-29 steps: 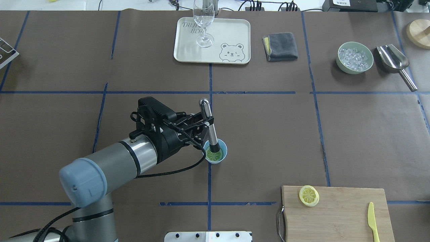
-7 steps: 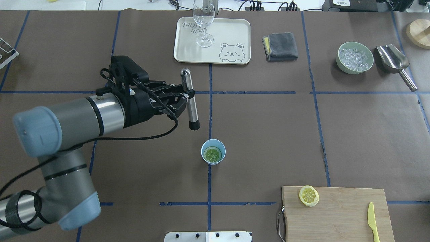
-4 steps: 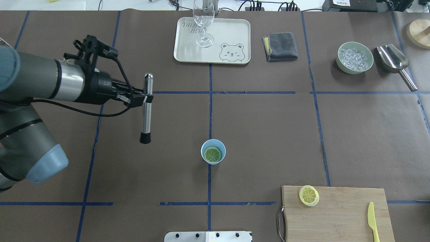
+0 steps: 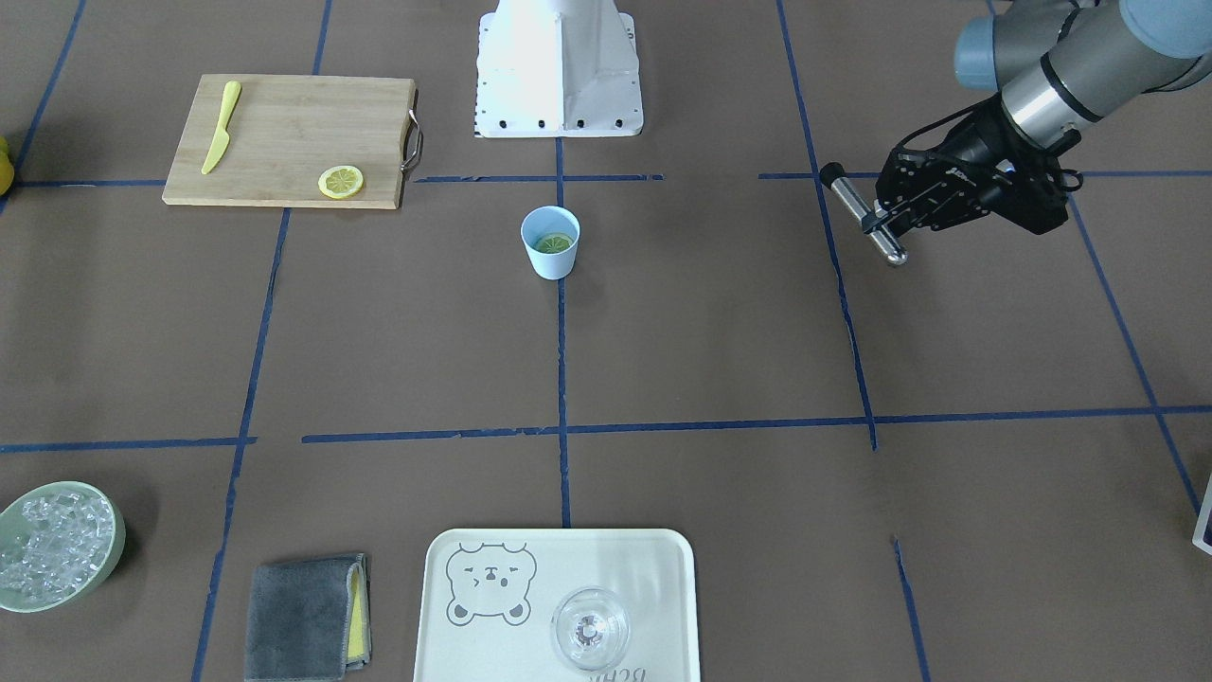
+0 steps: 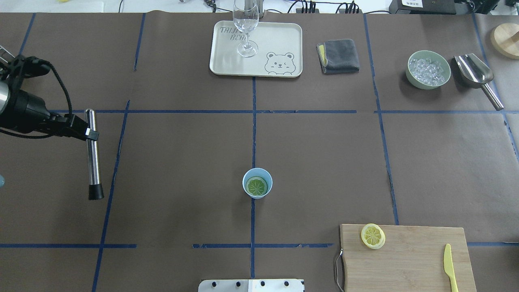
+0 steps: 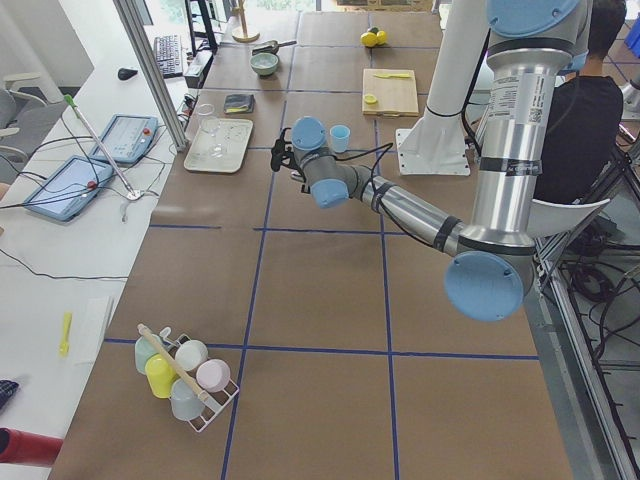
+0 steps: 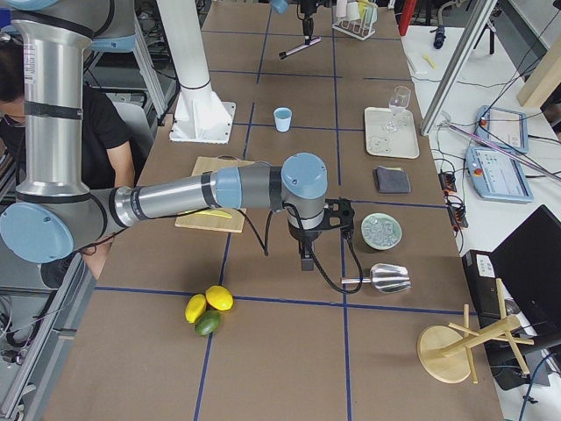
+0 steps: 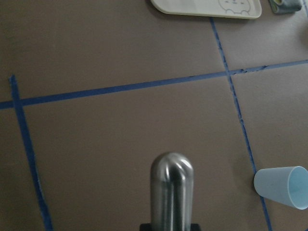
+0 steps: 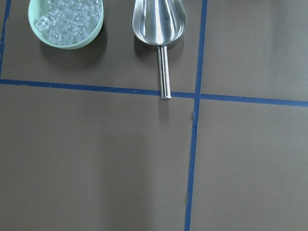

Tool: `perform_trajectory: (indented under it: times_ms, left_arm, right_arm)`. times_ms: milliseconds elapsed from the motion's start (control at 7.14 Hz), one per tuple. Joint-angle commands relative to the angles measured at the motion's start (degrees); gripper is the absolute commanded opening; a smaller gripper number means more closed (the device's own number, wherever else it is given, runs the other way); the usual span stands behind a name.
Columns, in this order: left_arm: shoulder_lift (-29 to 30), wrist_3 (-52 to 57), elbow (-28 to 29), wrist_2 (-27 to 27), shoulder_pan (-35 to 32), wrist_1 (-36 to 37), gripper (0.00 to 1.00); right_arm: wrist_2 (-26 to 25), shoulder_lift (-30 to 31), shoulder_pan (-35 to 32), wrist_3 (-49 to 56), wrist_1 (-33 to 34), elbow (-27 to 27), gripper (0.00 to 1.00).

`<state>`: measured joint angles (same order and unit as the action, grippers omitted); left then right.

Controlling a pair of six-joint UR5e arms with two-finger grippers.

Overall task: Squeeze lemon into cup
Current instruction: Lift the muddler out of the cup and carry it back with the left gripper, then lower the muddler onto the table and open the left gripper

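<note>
Far L: the left claw (image 5: 87, 134) is clenched on a steel muddler (image 5: 93, 162), gripping it near the rounded top end. The rod runs lengthwise toward the robot's side, black tip nearest the robot. The tip is clear of the bench (image 5: 182, 154).

Centre: the cup (image 5: 269, 184) stands upright on a blue tape line (image 5: 254, 134), well apart from the muddler. The lemon (image 5: 257, 186) lies flat in its bottom, segmented face up. Past the cup, at the bench's far edge, a cream tray (image 5: 279, 36) w/ a bear drawing carries 1 wine glass (image 5: 245, 28). Just R of the tray lies a folded grey cloth (image 5: 338, 56).

R side, near edge: a wooden cutting board (image 5: 405, 263) w/ the 2nd slice (image 5: 373, 236) at its far-L corner and a yellow knife (image 5: 449, 267) along its R side. Both are well apart from the cup. Far R: a green bowl (image 5: 421, 85) of ice w/ a steel scoop (image 5: 472, 69) just beside it, handle pointing toward the robot.

The right claw (image 7: 306, 261) shows only in a side view, hanging above the bench near bowl and scoop. Can't tell if it's released or clenched.
</note>
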<state>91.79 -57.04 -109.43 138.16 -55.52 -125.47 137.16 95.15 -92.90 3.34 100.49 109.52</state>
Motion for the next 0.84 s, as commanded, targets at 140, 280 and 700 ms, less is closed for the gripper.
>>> perform_trajectory:
  times_ms: [140,280,700]
  left_arm:
    - [-3.11,0.61,3.08,-0.43,0.67,7.86,0.0]
    - [-3.2,3.22,4.47,-0.69,1.37,8.04,0.0]
    - [2.04,17.85,5.01,-11.99,4.01,28.34,0.0]
  right_arm:
    - [-0.05,-0.05,0.0,0.0,-0.03,0.17,1.0]
    - [-0.14,-0.22,0.09,-0.09,-0.12,0.17,1.0]
    - [-0.4,-1.1,0.09,-0.18,-0.12,0.17,1.0]
